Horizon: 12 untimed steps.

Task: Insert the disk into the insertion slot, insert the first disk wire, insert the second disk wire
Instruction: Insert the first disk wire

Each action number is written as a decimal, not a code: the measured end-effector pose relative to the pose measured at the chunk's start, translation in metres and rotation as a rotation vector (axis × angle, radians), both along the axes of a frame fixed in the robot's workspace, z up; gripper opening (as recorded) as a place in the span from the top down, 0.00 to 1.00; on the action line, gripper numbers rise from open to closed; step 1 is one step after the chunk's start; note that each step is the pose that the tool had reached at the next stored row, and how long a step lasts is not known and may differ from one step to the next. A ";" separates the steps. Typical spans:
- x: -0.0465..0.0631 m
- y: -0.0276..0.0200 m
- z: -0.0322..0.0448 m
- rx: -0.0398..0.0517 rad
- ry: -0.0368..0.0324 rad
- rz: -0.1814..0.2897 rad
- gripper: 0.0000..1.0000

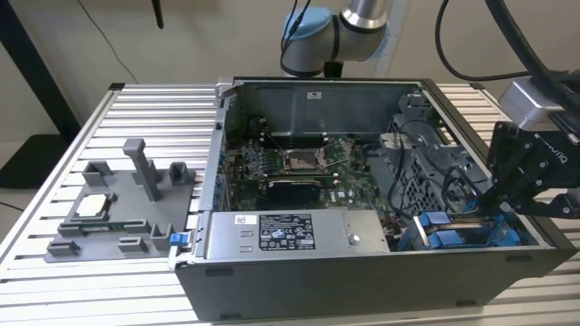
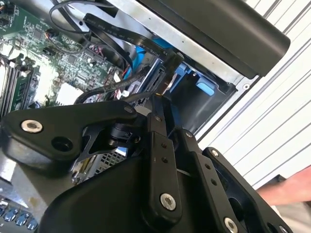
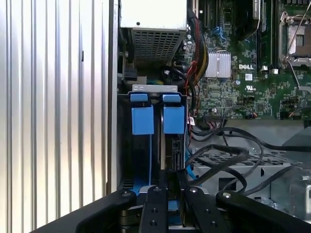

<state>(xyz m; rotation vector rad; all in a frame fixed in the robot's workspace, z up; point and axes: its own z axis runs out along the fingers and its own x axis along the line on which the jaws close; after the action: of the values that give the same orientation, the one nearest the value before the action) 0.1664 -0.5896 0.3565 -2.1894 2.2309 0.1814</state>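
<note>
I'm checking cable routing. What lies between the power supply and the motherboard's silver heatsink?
In the first wrist view, a bundle of black, red and yellow wires runs between the power supply and the heatsink.

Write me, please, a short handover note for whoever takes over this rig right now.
End effector: down inside the computer case, directly over the disk's edge; whether it holds anything is unclear.
Disk: on edge in the drive cage, its blue tab level with that of the neighbouring carrier.
Done: the disk appears inserted.
Left: one wire at most, it seems. The black cables lie looped over the cage, and a plug at the disk can be made out.
</note>
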 end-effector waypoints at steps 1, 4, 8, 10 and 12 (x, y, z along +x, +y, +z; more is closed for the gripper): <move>0.000 0.0001 -0.0006 0.0024 -0.0002 0.000 1.00; 0.000 0.0012 -0.0026 0.0083 -0.0007 0.000 1.00; 0.001 0.0019 -0.0038 0.0127 -0.0013 0.000 1.00; 0.001 0.0019 -0.0039 0.0130 -0.0013 0.000 1.00; 0.001 0.0020 -0.0040 0.0134 -0.0013 0.000 1.00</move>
<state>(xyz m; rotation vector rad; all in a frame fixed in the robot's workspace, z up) 0.1671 -0.5876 0.3525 -2.1823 2.2224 0.1943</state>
